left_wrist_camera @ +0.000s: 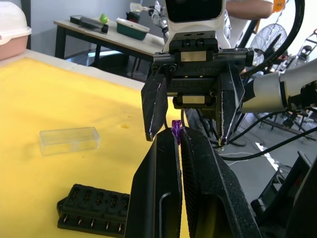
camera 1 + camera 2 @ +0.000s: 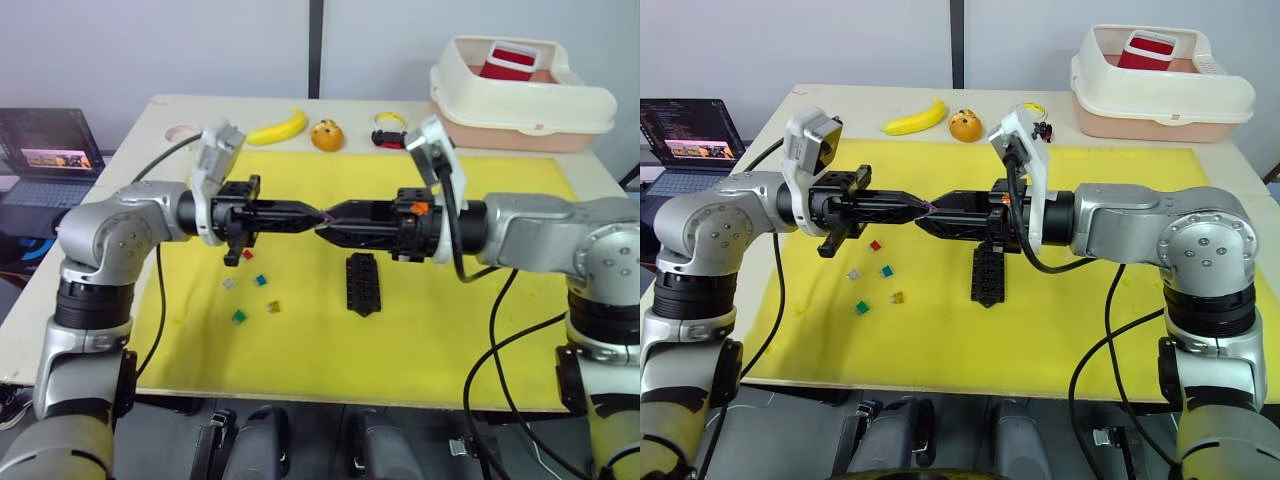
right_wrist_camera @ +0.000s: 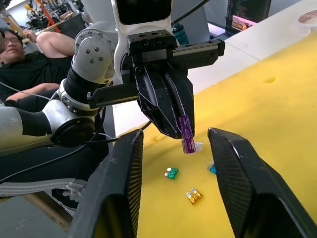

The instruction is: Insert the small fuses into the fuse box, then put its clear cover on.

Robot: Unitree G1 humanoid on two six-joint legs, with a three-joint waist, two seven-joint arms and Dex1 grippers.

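Fuse box point(image 2: 361, 284), a small black rectangular plastic block with two rows of slots, lay on the yellow mat point(image 2: 480, 330) just below frame centre, every visible slot empty. Left hand point(image 2: 312, 213) clamped shut on a tiny purple blade fuse point(image 3: 186, 134), held mid-air at frame centre. Right hand point(image 2: 325, 223) met it tip to tip, black fingers point(image 3: 242, 183) partly open on either side of the fuse, touching nothing.

Looked like a hand-to-hand transfer of the purple fuse, well above the mat. Best done by closing the right fingers squarely on the exposed plastic body, blades left free and pointing outward, and by releasing the left grip only once the right one is firm. Risk of twisting or dropping so small a piece if either side slipped.

Loose on the mat at lower left of centre: red fuse point(image 2: 248, 254), teal fuse point(image 2: 260, 280), grey fuse point(image 2: 228, 284), green fuse point(image 2: 239, 316), amber fuse point(image 2: 274, 306). Clear rectangular plastic cover point(image 1: 69, 140) rested on the mat near the block in the left wrist view; hard to pick out elsewhere. Fuse blades themselves too small to make out.
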